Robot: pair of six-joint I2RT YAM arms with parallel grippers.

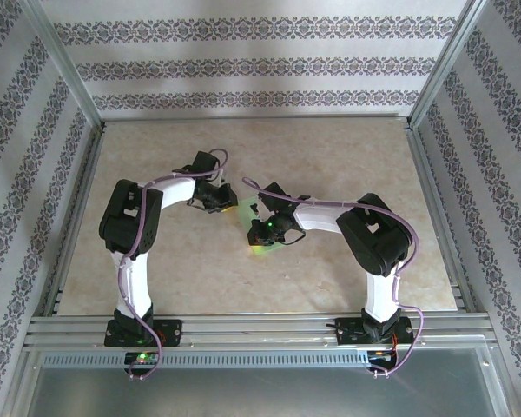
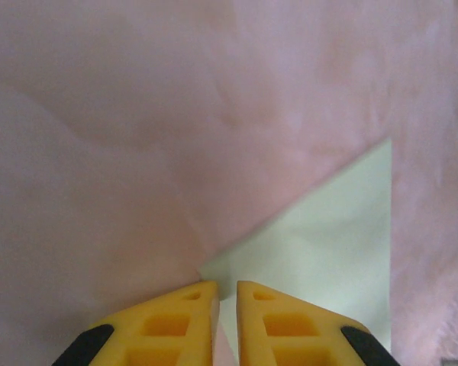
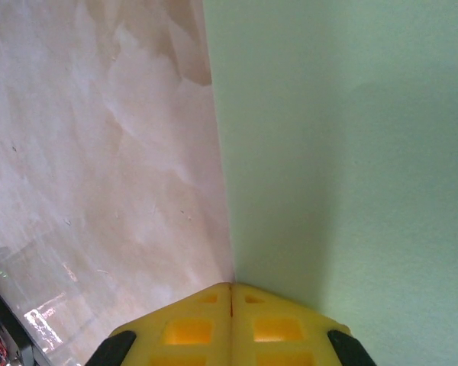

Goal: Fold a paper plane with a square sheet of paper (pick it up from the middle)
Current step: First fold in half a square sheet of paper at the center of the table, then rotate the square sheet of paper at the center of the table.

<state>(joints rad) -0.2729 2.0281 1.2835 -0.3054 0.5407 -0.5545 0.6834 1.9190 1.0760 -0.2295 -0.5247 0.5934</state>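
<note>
Tabletop (image 1: 330,156), paper (image 3: 351,152) edge at right hand (image 3: 230,288)

Overhead rear view; two close wrist views, perhaps sharing paper (image 3: 351,152).

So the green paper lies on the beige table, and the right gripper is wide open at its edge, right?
No: the right gripper is shut, fingers pressed together, as the right wrist view shows. It is at the edge of the green paper, on the beige table.
</note>
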